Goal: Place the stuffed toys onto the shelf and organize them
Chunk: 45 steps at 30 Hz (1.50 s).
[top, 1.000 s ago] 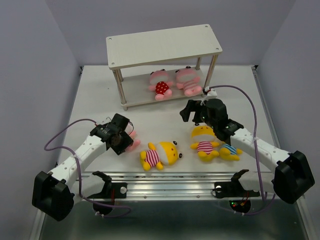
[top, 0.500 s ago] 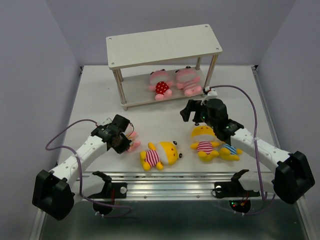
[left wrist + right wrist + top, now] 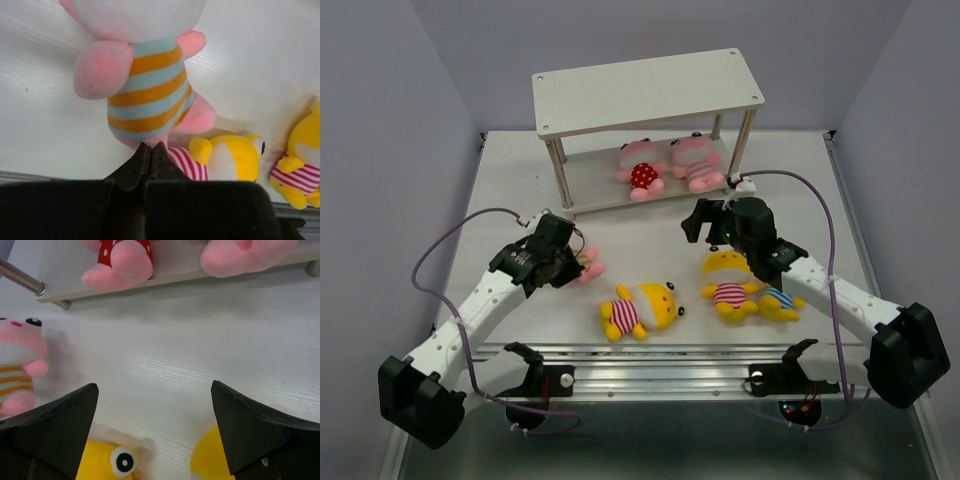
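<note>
My left gripper (image 3: 563,266) (image 3: 151,146) is shut on the lower end of a pink stuffed toy (image 3: 587,268) (image 3: 145,90) with orange and blue stripes, at the table's left middle. Three yellow stuffed toys lie near the front: one with red stripes (image 3: 640,308) (image 3: 227,157), one with pink stripes (image 3: 728,280) and one with blue stripes (image 3: 780,302). My right gripper (image 3: 705,225) (image 3: 154,386) stands open just behind the pink-striped yellow toy, holding nothing. The wooden shelf (image 3: 645,90) stands at the back. Its lower board (image 3: 165,280) carries a pink polka-dot toy (image 3: 642,172) (image 3: 120,260) and a pink striped toy (image 3: 695,162) (image 3: 245,252).
The shelf's top board is bare. A thin shelf leg (image 3: 22,276) shows at the upper left of the right wrist view. Purple cables (image 3: 440,260) loop beside both arms. A metal rail (image 3: 660,355) runs along the table's near edge.
My left gripper has shut on the pink striped toy and moved slightly back from the front edge with it. The right arm has stayed where it was.
</note>
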Each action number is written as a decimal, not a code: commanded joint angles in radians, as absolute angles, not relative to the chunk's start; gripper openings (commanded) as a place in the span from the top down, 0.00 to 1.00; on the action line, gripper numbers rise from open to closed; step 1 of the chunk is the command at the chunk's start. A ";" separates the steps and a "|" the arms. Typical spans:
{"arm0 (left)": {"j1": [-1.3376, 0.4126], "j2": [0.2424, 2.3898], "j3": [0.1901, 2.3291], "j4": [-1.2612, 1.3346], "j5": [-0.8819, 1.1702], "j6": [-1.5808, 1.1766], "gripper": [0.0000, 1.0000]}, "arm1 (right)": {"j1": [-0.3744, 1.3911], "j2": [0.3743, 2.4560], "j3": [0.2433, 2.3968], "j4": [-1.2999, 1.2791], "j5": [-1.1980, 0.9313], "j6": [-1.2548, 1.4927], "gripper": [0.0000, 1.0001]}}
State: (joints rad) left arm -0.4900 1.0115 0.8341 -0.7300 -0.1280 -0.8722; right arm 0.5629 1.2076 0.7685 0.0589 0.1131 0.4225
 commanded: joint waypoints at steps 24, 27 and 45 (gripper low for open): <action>-0.594 1.219 1.121 -0.462 -0.161 -0.479 1.00 | 0.557 1.144 0.759 0.083 0.195 0.377 0.00; -0.592 1.249 1.150 -0.422 -0.170 -0.468 1.00 | 0.557 1.143 0.759 0.080 0.196 0.374 0.00; -0.543 1.382 1.255 -0.305 -0.288 -0.402 1.00 | 0.557 1.135 0.773 0.069 0.244 0.374 0.00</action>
